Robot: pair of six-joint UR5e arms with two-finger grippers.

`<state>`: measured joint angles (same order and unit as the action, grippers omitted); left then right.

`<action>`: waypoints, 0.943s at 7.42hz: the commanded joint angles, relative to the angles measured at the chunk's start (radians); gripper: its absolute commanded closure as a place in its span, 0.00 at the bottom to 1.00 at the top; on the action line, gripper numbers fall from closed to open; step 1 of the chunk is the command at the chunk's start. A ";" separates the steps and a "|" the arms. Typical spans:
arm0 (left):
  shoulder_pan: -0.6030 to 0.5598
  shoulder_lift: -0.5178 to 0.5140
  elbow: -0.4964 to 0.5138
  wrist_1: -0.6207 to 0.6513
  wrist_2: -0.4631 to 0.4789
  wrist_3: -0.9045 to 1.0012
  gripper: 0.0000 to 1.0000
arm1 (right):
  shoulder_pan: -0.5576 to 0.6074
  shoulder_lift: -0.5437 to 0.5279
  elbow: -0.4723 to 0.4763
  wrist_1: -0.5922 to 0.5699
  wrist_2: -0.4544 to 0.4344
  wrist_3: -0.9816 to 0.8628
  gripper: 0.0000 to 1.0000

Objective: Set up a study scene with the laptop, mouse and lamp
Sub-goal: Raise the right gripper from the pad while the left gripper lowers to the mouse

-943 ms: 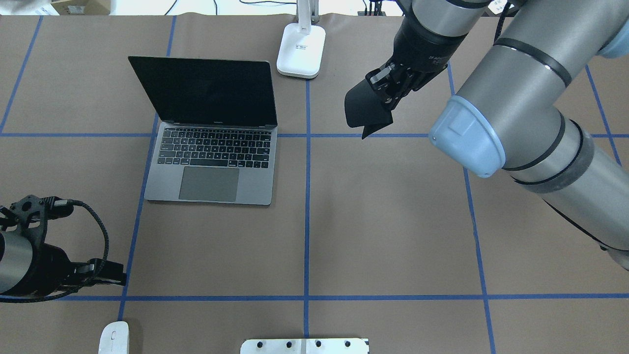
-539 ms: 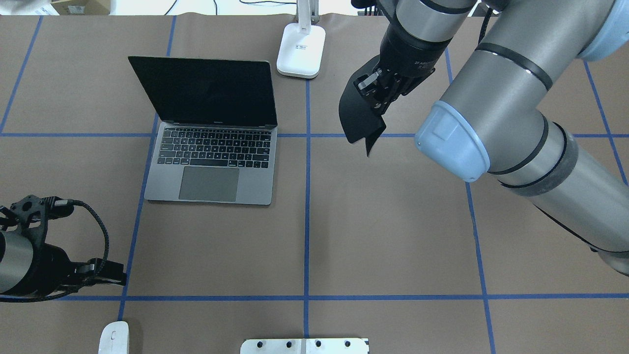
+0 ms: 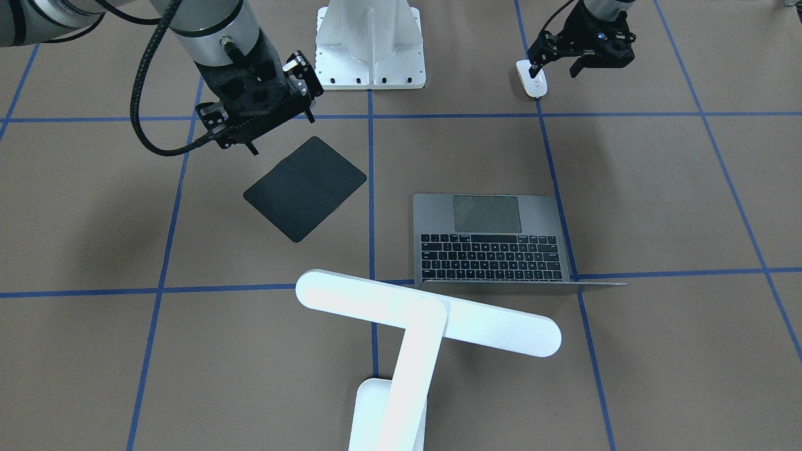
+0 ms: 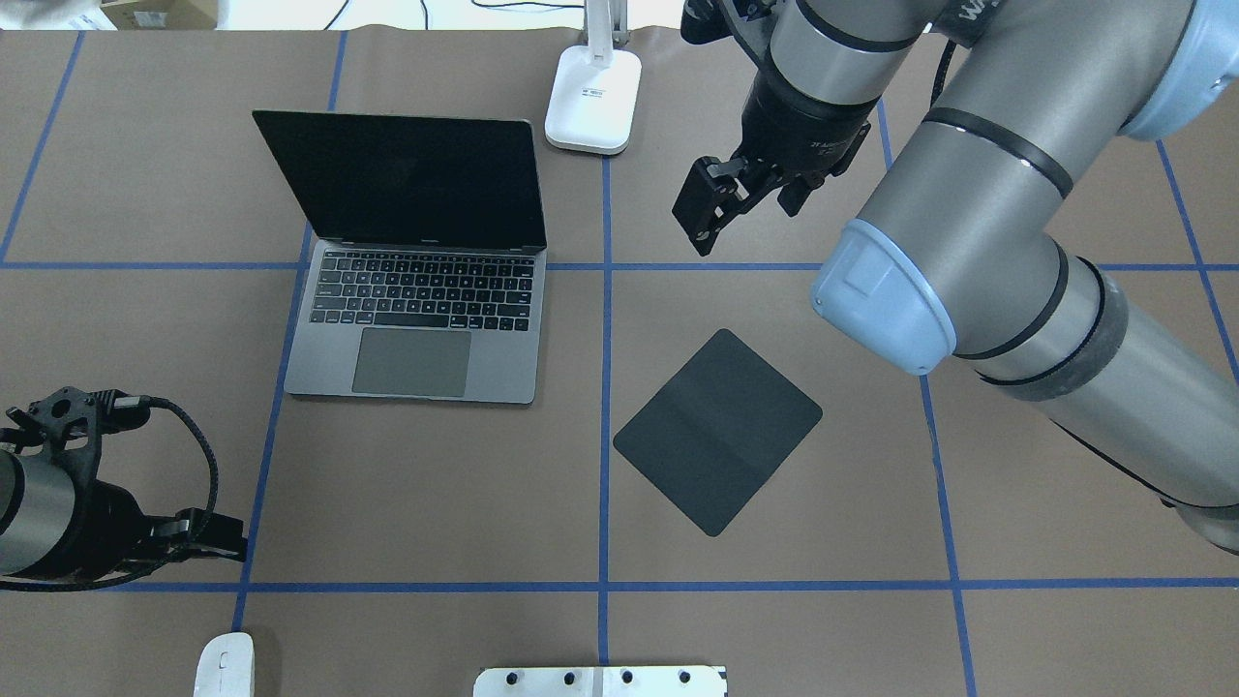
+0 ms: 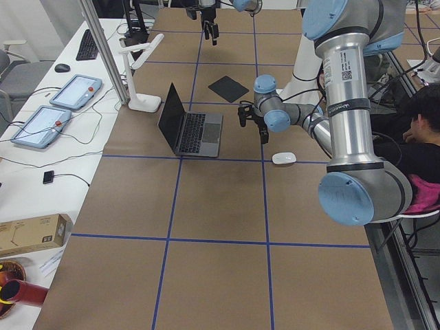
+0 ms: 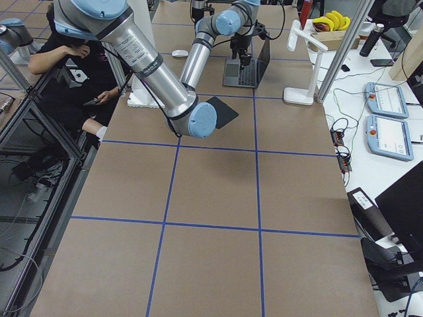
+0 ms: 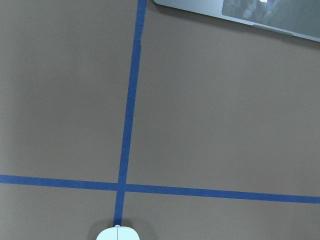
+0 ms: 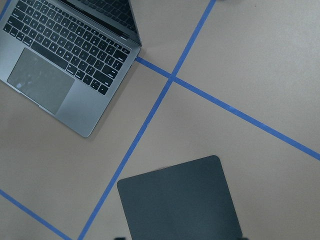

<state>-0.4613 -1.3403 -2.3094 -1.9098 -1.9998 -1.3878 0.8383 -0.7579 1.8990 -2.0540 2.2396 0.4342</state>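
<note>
A: Looking down from overhead, where does each thing sit?

B: The laptop [image 4: 416, 319] lies open at 10 o'clock from the table's [image 4: 436, 484] middle. The lamp [image 4: 592, 97] stands at 1 o'clock from it. The mouse [image 4: 225, 663] is well apart, at 7 o'clock from the laptop, near the robot's edge. A black pad [image 4: 718, 431] lies flat at 4 o'clock from the laptop, turned cornerwise.

A: And the hands?

B: The right hand [image 4: 736, 208] hangs above the table at 12 o'clock from the pad, with its fingers spread and nothing between them. The left hand [image 4: 223, 542] hovers at 12 o'clock from the mouse, also spread and empty.

A: So the mouse is probably next. What could spoil that?

B: Its shell is glossy and rounded. A pinch set too high or off-centre could squirt it out along the table. The front-facing view shows one finger close beside the mouse, so a careless descent might knock it aside.

A: And the carry?

B: The path toward the pad runs past the laptop's front edge, so a low pass could clip it. The right arm also looms over that area, and both arms could meet there. With the pad skewed, the mouse might land half off a corner.
</note>
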 commanded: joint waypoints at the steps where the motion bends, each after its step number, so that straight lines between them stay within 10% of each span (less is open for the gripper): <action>1: 0.003 -0.008 0.057 -0.002 -0.001 0.021 0.02 | 0.001 -0.012 0.003 0.002 -0.017 0.000 0.00; 7: 0.003 0.000 0.125 0.002 -0.094 -0.039 0.03 | 0.001 -0.029 0.003 0.002 -0.011 -0.008 0.00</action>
<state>-0.4590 -1.3432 -2.1967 -1.9085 -2.0734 -1.4019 0.8391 -0.7825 1.9007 -2.0513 2.2271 0.4272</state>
